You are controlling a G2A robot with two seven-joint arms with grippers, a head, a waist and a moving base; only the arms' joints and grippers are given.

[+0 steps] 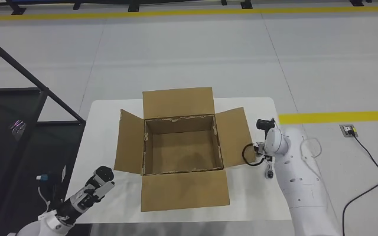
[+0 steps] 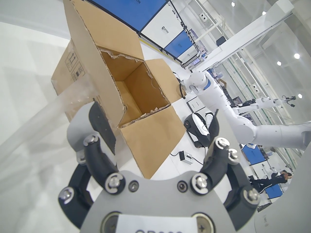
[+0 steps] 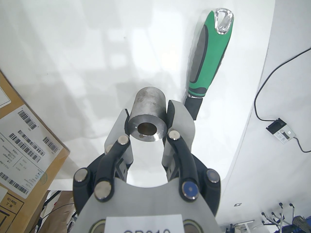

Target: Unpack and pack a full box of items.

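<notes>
An open cardboard box (image 1: 184, 190) stands in the middle of the white table (image 1: 106, 118) with all flaps spread out; its inside looks empty. My right gripper (image 3: 148, 115) is shut on a short hollow steel cylinder (image 3: 149, 105), held just above the table beside the box's right flap (image 3: 24, 141). A green-handled tool (image 3: 209, 56) lies on the table just beyond the cylinder. My right arm (image 1: 273, 143) is at the box's right side. My left gripper (image 2: 155, 115) stands open and empty off the box's front left corner (image 1: 101, 175), facing the box (image 2: 136, 86).
Bare table surface lies to the left of the box and along the front edge. A black metal frame (image 1: 35, 118) stands off the table's left side. A cable and a small adapter (image 3: 281, 132) lie on the floor to the right.
</notes>
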